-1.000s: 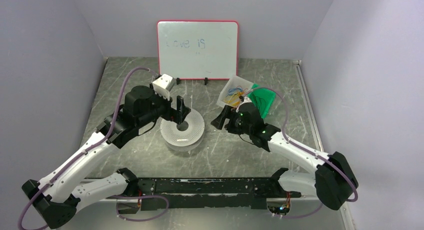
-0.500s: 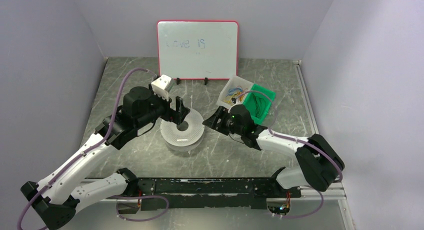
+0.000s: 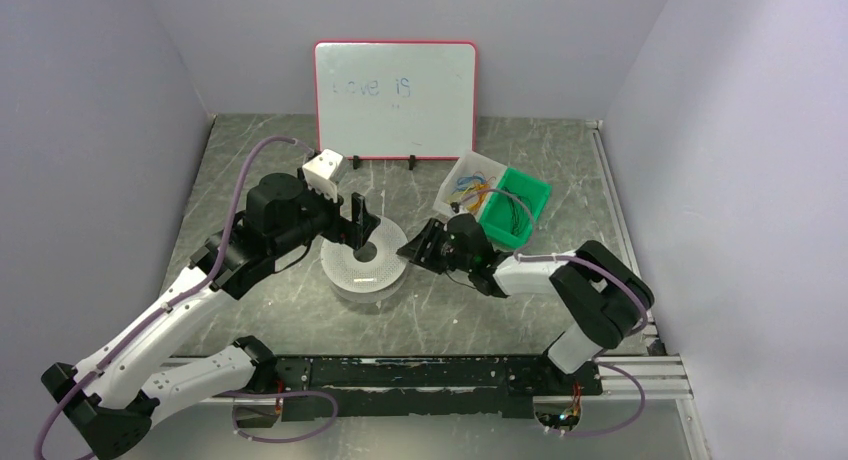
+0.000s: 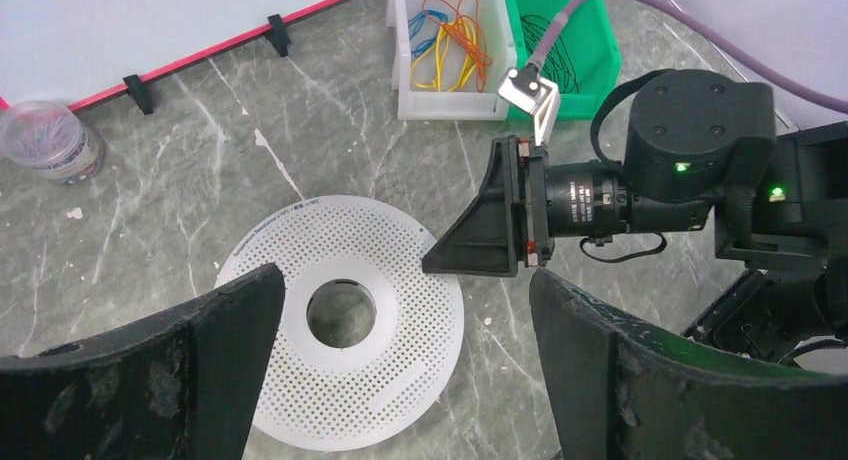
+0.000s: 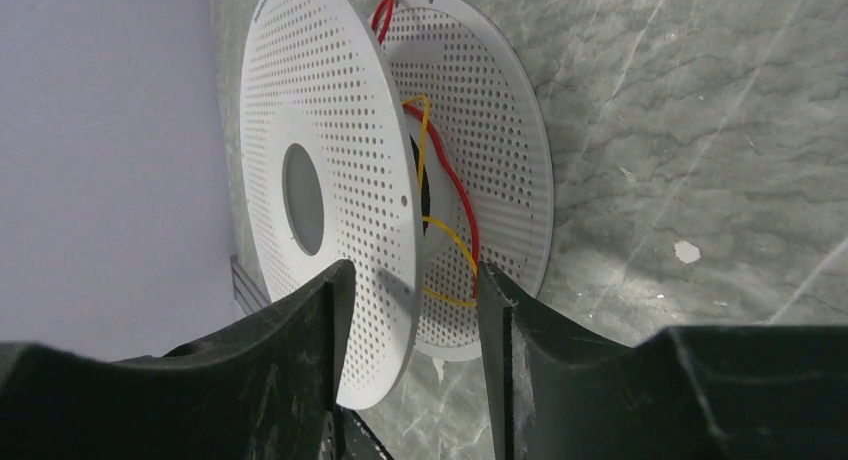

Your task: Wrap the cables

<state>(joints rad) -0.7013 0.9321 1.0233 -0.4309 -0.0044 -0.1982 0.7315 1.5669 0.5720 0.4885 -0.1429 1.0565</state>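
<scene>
Overhead, the left gripper (image 3: 362,223) hung spread above the reel (image 3: 365,268) mid-table, with the right gripper (image 3: 412,248) at its right rim. Left wrist: loose cables (image 4: 455,40) lay in a far-edge bin (image 4: 400,50). Right wrist: the right jaws gaped astride the reel's top disc, red and yellow cables (image 5: 445,210) beneath it.

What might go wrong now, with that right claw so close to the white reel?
The right gripper straddles the rim of the white reel, one finger beside the red and yellow wires between its discs; closing may pinch or snag them. The reel seems to lie loose on the table, so a nudge might slide it from under the open left gripper.
</scene>
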